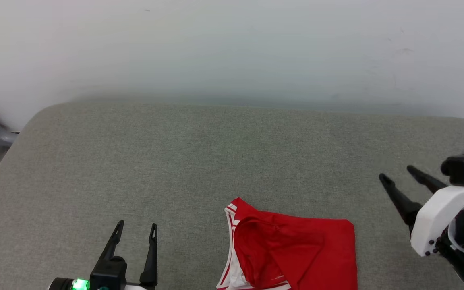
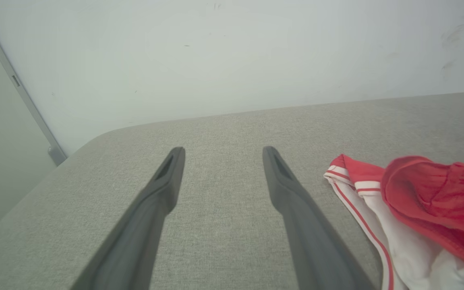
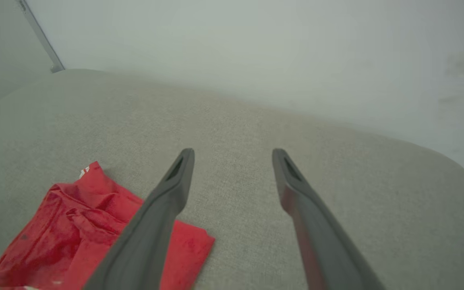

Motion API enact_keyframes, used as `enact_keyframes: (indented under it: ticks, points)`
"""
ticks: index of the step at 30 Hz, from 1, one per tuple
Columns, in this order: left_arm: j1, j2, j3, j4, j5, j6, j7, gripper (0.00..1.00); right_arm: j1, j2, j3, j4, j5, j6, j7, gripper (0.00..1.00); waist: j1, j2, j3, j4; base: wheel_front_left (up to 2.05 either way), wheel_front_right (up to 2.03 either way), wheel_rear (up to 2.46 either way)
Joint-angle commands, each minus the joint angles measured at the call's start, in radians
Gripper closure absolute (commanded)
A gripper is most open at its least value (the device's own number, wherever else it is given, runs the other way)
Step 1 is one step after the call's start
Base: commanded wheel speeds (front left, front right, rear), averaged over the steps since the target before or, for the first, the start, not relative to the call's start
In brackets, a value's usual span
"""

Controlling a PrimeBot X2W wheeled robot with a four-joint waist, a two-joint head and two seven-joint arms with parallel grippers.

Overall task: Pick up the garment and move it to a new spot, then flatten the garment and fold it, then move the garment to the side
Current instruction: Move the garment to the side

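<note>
1. Two dark, long-fingered end effectors both stand spread wide and hold nothing. The left end effector (image 1: 137, 224) and the right end effector (image 1: 396, 172) hover over a grey fabric-covered tabletop (image 1: 216, 153), and neither touches the cloth.
2. A red cloth garment (image 1: 296, 245) with white, red-striped trim lies in a compact, partly bunched heap between them. It sits just to the right of the left end effector. From the right end effector it lies to the left, nearer the robot than the fingertips.
3. Risk: a pinch could catch only the rumpled upper layer of the garment (image 2: 417, 189) — the heap would then likely unfold in the air instead of travelling as one piece.
4. Risk: fingers driven too low could dig into the soft grey covering and drag it along with the cloth.
5. Risk: the garment's near edge runs off the bottom of the head view, so a grasp aimed there would be partly blind.
6. Risk: the end effectors sit unevenly about the garment — closing at unequal moments could twist it and hinder flattening.
</note>
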Motion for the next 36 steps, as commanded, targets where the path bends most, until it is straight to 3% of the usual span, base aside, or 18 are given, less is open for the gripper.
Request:
enact_keyframes:
  ticks: [1,7,13,23,35,36]
  points:
    - [-0.019,0.002,-0.002,0.002,0.004,-0.004,-0.003,0.0,-0.008,-0.032,0.051,0.005,0.058,-0.001,0.1,0.0,0.0,0.0,0.009,0.009,0.0,0.0,0.0]
    - [-0.042,-0.001,-0.013,0.007,0.008,-0.012,-0.003,0.0,0.024,-0.105,0.147,0.017,0.273,-0.001,0.415,0.0,0.0,0.0,0.032,0.035,0.0,0.0,0.0]
    - [-0.077,-0.012,-0.027,0.006,0.008,-0.02,-0.003,0.0,0.06,-0.114,0.145,0.039,0.387,-0.001,0.543,0.0,0.0,0.0,0.081,0.074,0.0,0.0,0.0]
    - [-0.131,-0.023,-0.042,0.008,0.008,-0.027,-0.003,0.0,0.065,-0.075,0.17,0.137,0.408,-0.001,0.501,0.0,0.0,0.0,0.169,0.135,0.0,0.0,0.0]
    - [-0.148,-0.031,-0.044,0.014,0.007,-0.021,-0.003,0.0,0.081,-0.053,0.331,0.232,0.413,-0.001,0.428,0.0,0.0,0.0,0.192,0.14,0.0,0.0,0.0]
    - [-0.148,-0.031,-0.044,0.014,0.007,-0.021,-0.003,0.0,0.074,-0.058,0.337,0.229,0.411,-0.001,0.413,1.0,0.0,0.0,0.19,0.138,0.0,0.0,0.0]
